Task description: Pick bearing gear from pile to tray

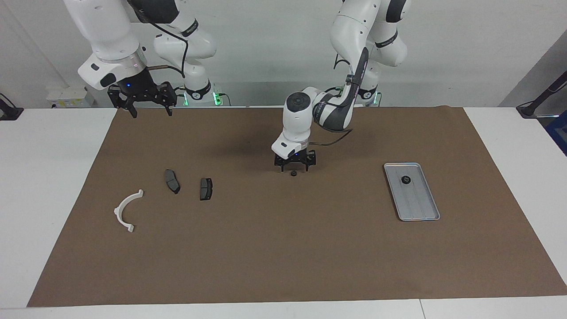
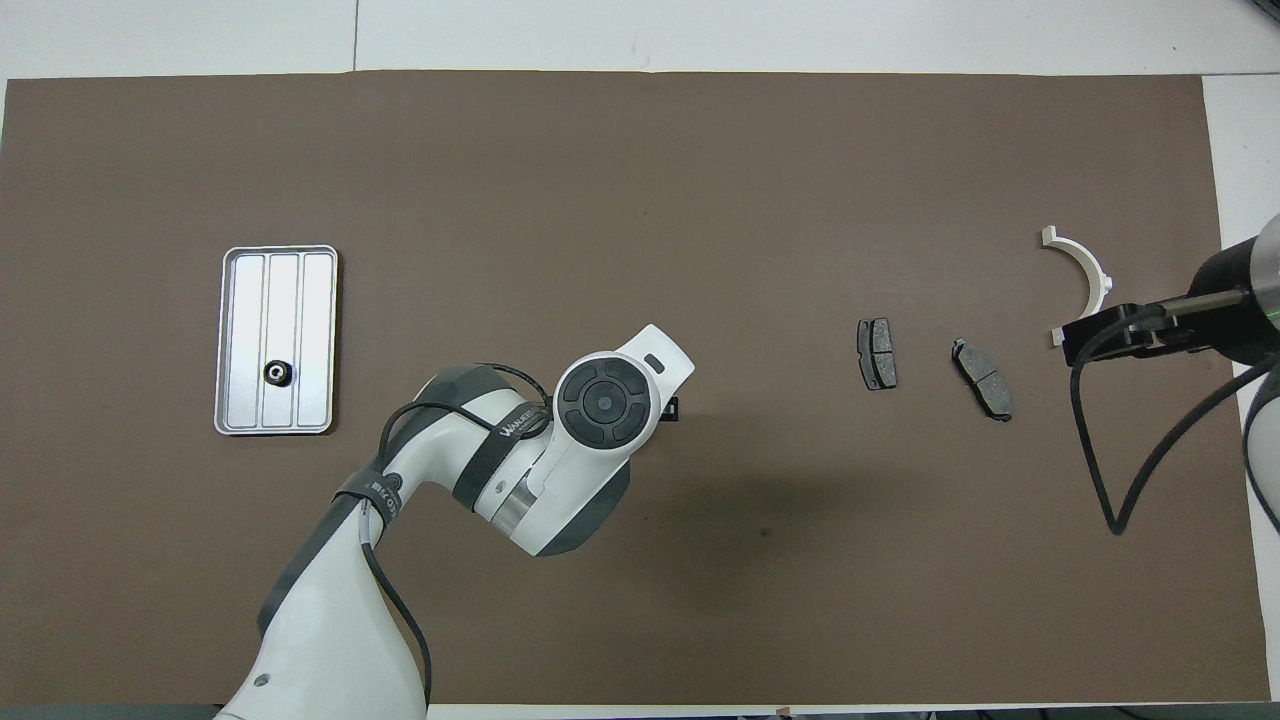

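- I see the right gripper (image 1: 149, 106) waiting aloft over the counter's (image 1: 283, 248) right-arm end, fingers spread, grasping nothing.
- The white arc (image 1: 127, 210) and two brake pads (image 1: 172, 180) lie near that end.
- My left gripper (image 1: 294, 166) hangs low at mid-counter, fingers parted; a bearing gear (image 1: 293, 173) lies on the mat just under its tips, ungrasped.
- The tray (image 1: 421, 208), toward the left arm's end, holds another gear (image 1: 405, 179).

White table (image 1: 53, 186) under brown mat (image 1: 283, 248); tray (image 1: 426, 212), brake pads (image 1: 206, 188), arc (image 1: 125, 210)
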{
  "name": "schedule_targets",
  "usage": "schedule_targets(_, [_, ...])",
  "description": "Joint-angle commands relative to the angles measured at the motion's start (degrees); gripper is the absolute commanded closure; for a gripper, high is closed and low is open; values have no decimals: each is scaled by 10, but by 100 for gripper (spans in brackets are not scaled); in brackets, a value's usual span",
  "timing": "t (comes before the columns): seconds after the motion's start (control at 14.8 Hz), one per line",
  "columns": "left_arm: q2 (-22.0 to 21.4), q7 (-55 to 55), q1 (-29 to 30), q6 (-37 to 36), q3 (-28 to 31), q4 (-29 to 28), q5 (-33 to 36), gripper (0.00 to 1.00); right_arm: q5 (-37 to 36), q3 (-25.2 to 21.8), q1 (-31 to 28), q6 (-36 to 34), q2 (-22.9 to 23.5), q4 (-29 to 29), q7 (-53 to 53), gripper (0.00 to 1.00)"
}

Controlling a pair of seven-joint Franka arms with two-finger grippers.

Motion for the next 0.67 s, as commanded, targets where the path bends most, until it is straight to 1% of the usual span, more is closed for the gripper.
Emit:
schedule_targets(0.0, [10, -8, -11, 8, 12, 10, 14, 6, -10, 7, -7, 14, -6, -9, -3, 0])
schedule_targets(0.13, [10, -8, -10, 10, 12, 10, 16, 11, -10, 7, -7, 14, -6, -9, -3, 0])
schedule_targets(0.34, [10, -8, -10, 9, 12, 9, 16, 41, -9, 8, -3, 14, -6, -9, -2, 0])
schedule_targets(0.4, [10, -8, -10, 9, 12, 9, 15, 48, -7, 8, -2, 14, -6, -9, -2, 0])
schedule_targets(0.61, [10, -15, -10, 9, 13, 10, 15, 64, -1, 8, -4, 14, -7, -8, 0, 0])
